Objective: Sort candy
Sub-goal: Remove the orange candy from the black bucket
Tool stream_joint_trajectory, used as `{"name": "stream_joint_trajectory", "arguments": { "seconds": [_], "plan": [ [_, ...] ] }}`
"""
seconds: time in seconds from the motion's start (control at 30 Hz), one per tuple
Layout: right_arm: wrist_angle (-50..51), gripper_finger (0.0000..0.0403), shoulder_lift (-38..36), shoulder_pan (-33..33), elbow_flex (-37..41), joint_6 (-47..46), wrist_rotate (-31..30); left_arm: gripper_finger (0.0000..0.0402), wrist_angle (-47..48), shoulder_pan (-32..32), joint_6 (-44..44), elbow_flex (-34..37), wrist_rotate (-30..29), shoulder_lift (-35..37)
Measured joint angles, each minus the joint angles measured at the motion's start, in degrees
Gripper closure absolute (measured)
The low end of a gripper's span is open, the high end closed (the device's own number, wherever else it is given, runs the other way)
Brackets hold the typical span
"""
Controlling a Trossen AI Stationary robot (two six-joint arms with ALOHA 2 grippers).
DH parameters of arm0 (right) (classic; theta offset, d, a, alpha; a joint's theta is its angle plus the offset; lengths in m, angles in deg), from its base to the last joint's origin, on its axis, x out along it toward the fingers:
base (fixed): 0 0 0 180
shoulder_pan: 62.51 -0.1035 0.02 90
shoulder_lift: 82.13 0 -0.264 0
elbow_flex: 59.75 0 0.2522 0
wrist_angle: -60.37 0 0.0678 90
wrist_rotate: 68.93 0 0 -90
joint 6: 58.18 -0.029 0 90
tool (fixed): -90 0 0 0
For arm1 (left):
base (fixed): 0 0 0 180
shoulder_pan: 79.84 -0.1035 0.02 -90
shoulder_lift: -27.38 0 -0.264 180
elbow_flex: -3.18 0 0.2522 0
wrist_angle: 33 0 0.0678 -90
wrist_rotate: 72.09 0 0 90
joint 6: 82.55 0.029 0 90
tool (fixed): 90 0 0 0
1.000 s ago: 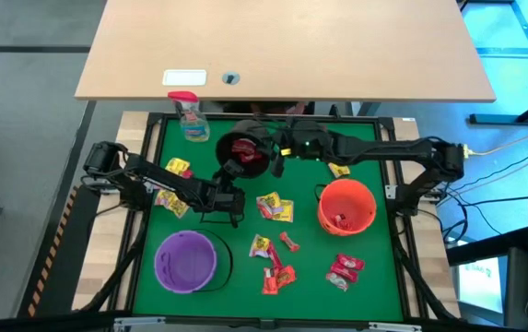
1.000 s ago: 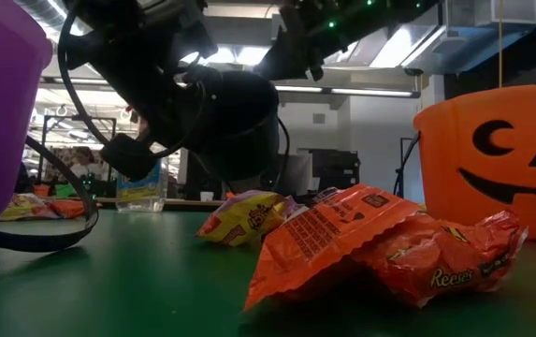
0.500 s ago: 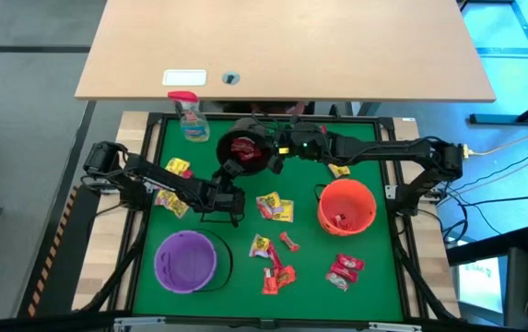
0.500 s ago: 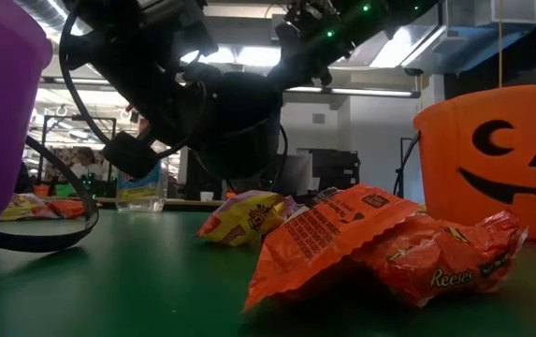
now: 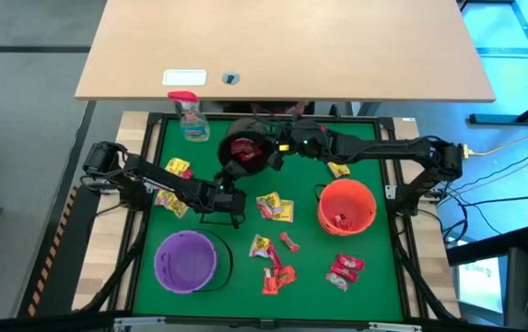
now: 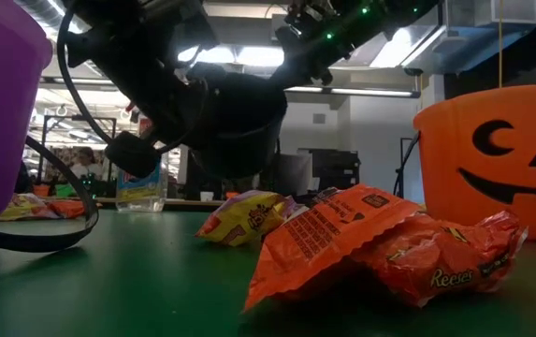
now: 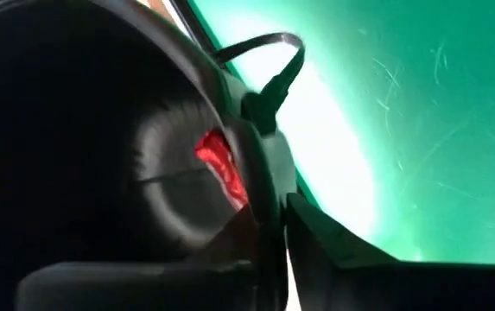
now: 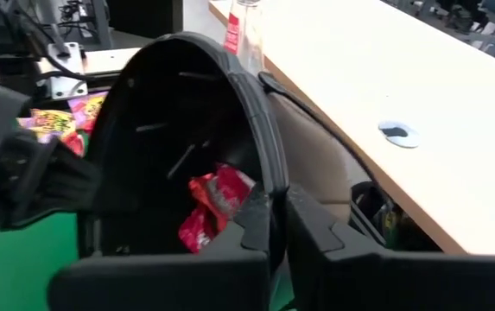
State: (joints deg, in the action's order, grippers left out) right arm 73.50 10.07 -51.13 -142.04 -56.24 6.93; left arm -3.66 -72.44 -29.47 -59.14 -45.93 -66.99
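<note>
A black bucket (image 5: 243, 152) with red candy (image 8: 212, 203) inside is at the far middle of the green mat. My left gripper (image 5: 229, 173) is shut on its near rim, and my right gripper (image 5: 277, 152) is shut on its right rim. In the low view the bucket (image 6: 235, 122) shows with its bottom above the table's surface. Loose candy (image 5: 275, 208) in yellow and red packets lies flat on the mat at the middle, the near side (image 5: 278, 277) and the left (image 5: 170, 201). My left gripper has the black bucket's rim (image 7: 247, 147) between its fingers, one finger inside the bucket and one outside. It comes at the rim from the table's near side. My right gripper holds the rim (image 8: 264, 155) the same way, one finger inside and one outside, coming from the table's right.
An orange pumpkin bucket (image 5: 346, 205) with some candy in it stands at the right. A purple bucket (image 5: 186, 261) stands at the near left. A clear spray bottle with a red top (image 5: 190, 115) stands at the far left corner. A wooden table (image 5: 282, 46) lies beyond the mat.
My right gripper has moved in a little toward the black bucket's rim and the far edge. In the low view the bucket has shifted slightly in my left gripper's hold and stays above the table.
</note>
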Motion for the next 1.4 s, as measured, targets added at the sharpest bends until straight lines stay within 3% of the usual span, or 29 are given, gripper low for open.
{"name": "stream_joint_trajectory", "arguments": {
  "seconds": [0.37,0.83,1.1,1.27,1.4],
  "plan": [
    [-1.17,0.0393,-0.02,-0.09,0.02,0.05,-1.63,0.0253,-0.11,0.44,0.04,-1.70,-3.07,0.01],
    [-0.84,0.0395,-0.11,-0.07,0.00,0.19,-5.16,0.0235,0.48,3.80,-0.33,-8.41,3.04,0.75],
    [-0.79,0.0394,-0.07,-0.11,0.01,0.06,-4.38,0.0173,0.38,3.76,-1.59,-8.48,7.13,0.77],
    [-0.89,0.0395,-0.04,-0.15,0.02,0.12,-5.91,0.0137,0.12,4.11,-3.51,-8.50,3.58,0.77],
    [-0.96,0.0396,-0.04,-0.15,0.02,2.53,-9.59,0.0130,-0.01,5.07,-6.14,-8.50,2.27,0.79]
  ]
}}
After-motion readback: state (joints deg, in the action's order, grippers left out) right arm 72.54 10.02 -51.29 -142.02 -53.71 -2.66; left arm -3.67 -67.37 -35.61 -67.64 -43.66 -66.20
